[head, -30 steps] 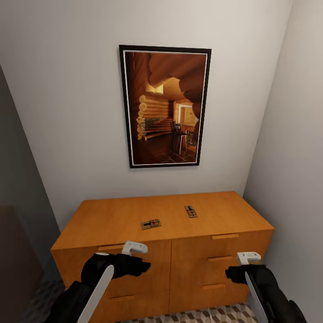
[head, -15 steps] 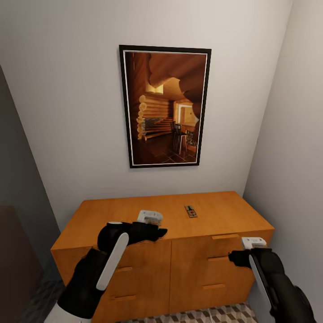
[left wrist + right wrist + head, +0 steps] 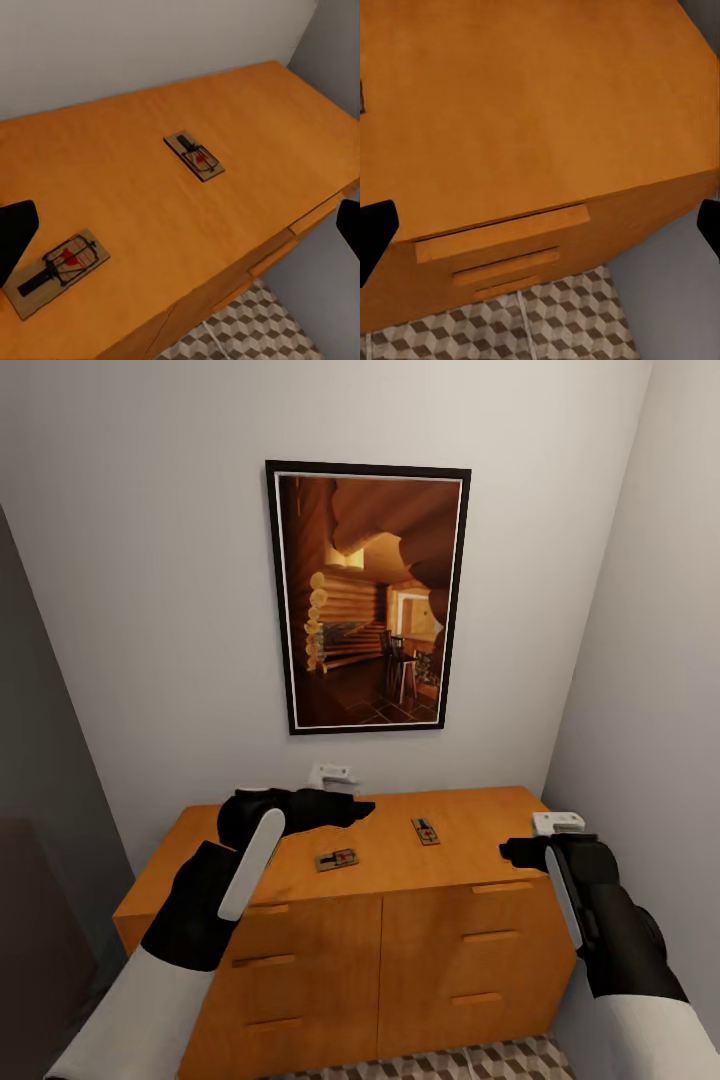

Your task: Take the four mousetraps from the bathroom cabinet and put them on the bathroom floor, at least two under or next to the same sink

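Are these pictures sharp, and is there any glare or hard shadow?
Head view: even, soft light, no glare; the mousetraps on the cabinet look small but crisp. Left wrist view: sharp, trap wires legible, faint shadows. Right wrist view: drawer fronts slightly soft, floor tiles clear.

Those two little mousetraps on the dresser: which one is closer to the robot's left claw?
The mousetrap nearer the cabinet's front edge, lying crosswise just below the left gripper. The other mousetrap sits farther right and points toward the wall.

No writing to read anywhere here: the mousetraps (image 3: 195, 156) carry just a red mark, no letters or numbers.
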Controlling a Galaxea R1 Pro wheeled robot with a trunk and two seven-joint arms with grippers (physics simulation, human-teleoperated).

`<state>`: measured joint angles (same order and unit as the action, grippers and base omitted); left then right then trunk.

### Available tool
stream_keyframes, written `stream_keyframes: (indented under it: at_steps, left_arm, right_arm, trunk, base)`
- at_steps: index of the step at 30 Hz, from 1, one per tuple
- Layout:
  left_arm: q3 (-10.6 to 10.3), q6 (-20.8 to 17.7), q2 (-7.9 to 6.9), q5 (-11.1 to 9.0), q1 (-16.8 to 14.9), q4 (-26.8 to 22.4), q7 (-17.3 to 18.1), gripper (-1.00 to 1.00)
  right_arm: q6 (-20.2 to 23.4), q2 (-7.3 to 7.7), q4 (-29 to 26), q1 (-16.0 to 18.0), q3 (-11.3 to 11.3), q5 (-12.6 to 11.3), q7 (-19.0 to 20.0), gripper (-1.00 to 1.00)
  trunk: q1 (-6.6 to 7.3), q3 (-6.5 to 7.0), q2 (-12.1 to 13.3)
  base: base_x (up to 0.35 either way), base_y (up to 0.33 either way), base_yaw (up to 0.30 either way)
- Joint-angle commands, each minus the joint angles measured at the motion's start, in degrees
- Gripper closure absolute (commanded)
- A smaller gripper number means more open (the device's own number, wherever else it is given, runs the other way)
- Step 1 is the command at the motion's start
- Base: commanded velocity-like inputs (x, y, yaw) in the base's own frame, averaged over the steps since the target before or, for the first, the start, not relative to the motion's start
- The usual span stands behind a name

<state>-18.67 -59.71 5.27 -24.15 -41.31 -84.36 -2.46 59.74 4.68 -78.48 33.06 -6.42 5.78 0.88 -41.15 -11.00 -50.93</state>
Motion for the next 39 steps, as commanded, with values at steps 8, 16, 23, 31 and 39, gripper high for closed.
stream_keyframes:
  at_steps: [8, 16, 23, 31, 39]
  left_arm:
    - [0.0, -0.2, -1.59, -0.5, -2.2, 2.9, -0.4, -1.00]
    - [0.0, -0.1, -4.76, -0.4, -2.4, 7.8, -0.4, -1.00]
    - [0.0, -0.2, -8.25, -0.4, -2.5, 11.4, -0.3, -1.00]
    - [0.0, -0.2, -10.19, -0.4, -2.5, 10.8, -0.2, -1.00]
    - [-0.1, -0.2, -10.14, -0.3, -2.5, 10.0, -0.2, -1.00]
  right_arm:
    - [0.3, -0.56, 4.3, 7.0, 0.4, 0.6, -0.2, -1.00]
    - [0.3, -3.51, 15.7, 14.7, 0.5, 2.1, -2.3, -1.00]
    - [-0.8, -10.26, 24.5, 18.8, 0.5, 4.4, -3.6, -1.00]
    - [-3.0, -14.27, 26.9, 19.5, 0.5, 7.1, -5.0, -1.00]
    - [-3.2, -14.67, 27.2, 19.6, 0.4, 7.4, -5.3, -1.00]
  trunk:
    - [-0.01, -0.09, -0.1]
    - [-0.01, -0.09, -0.1]
    - [-0.01, -0.09, -0.1]
    - [-0.01, -0.09, -0.1]
    - [-0.01, -0.09, -0.1]
  base:
    - [0.000, 0.000, 0.000]
    - [0.000, 0.000, 0.000]
    - [0.000, 0.000, 0.000]
    - [0.000, 0.000, 0.000]
    - [0.000, 0.000, 0.000]
